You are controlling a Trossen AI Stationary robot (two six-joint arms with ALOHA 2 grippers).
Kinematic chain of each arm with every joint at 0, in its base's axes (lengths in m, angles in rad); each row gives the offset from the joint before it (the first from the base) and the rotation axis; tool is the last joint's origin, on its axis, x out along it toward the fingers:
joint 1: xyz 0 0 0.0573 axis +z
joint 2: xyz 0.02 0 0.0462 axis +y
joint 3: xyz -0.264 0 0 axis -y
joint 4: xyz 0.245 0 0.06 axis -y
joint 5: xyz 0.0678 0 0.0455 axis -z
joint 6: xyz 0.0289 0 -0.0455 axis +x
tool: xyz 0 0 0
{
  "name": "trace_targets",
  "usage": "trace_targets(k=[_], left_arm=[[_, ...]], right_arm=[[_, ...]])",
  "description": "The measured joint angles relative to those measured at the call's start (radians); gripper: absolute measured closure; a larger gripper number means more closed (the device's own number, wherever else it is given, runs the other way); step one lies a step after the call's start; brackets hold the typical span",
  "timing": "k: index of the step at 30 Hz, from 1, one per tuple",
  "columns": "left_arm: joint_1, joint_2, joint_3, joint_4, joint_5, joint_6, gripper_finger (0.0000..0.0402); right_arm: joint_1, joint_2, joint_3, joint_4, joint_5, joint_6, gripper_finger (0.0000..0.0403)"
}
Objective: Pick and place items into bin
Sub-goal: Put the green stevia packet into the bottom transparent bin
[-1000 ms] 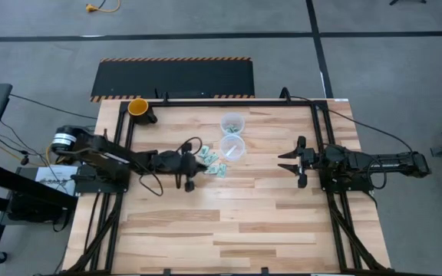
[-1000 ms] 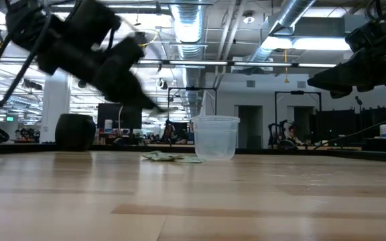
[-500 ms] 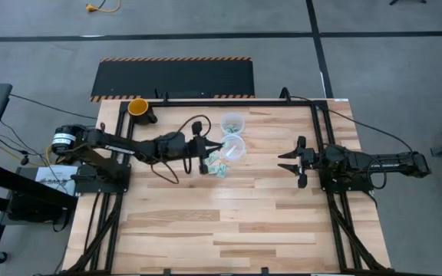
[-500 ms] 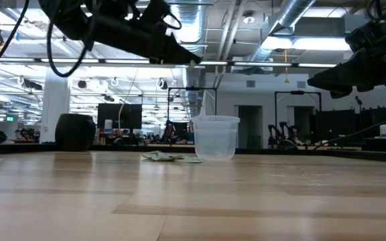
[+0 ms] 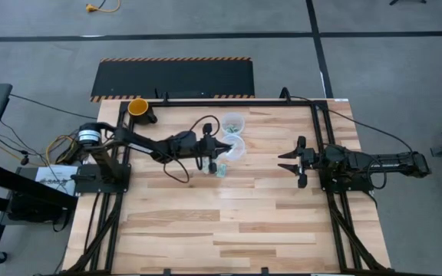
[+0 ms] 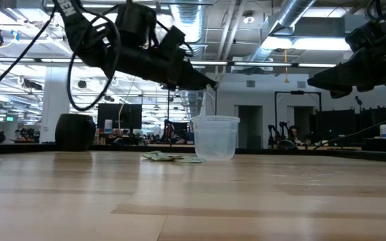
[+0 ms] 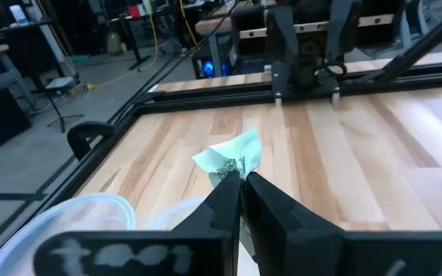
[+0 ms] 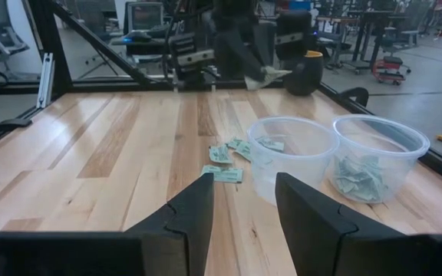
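Observation:
My left gripper is shut on a small green-and-white packet, high over the left rim of the nearer clear plastic cup. The only bins in view are this cup and a second clear cup just beyond it; the farther one holds several packets. Several more packets lie flat on the wood to the left of and in front of the nearer cup. At the table's right, my right gripper waits open. My left gripper pinches the packet's near end between its two fingertips. The fingers lie almost level and come from the table's left. The rest of the packet sticks out past the tips, lifted clear of table and cup.
A yellow cup on a dark holder stands at the far left corner. Black frame rails run along the table's far, left and right sides. Bare wood fills the table's near half.
My left gripper has risen from the loose packets and gone toward the table's right, up to the nearer cup. It has tipped from slanting downward to nearly level. It stays shut, and the packet has come up clear of the table with it.

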Motion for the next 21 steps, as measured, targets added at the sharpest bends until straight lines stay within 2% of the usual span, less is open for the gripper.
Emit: trace_targets(k=[5,9,15,21], left_arm=[[0.000,0.025,0.025,-0.004,-0.003,-0.016,0.0395],[0.000,0.024,0.026,-0.015,-0.054,-0.017,0.0388],[-0.002,0.024,0.026,-0.034,-0.088,-0.019,0.0348],[-0.004,0.024,0.026,-0.049,-0.076,-0.023,0.0306]], right_arm=[[0.000,0.000,0.000,0.000,0.000,0.000,0.0268],[0.000,0.000,0.000,0.000,0.000,0.000,0.0266],[0.000,0.000,0.000,0.000,0.000,0.000,0.0268],[0.000,0.000,0.000,0.000,0.000,0.000,0.0268]])
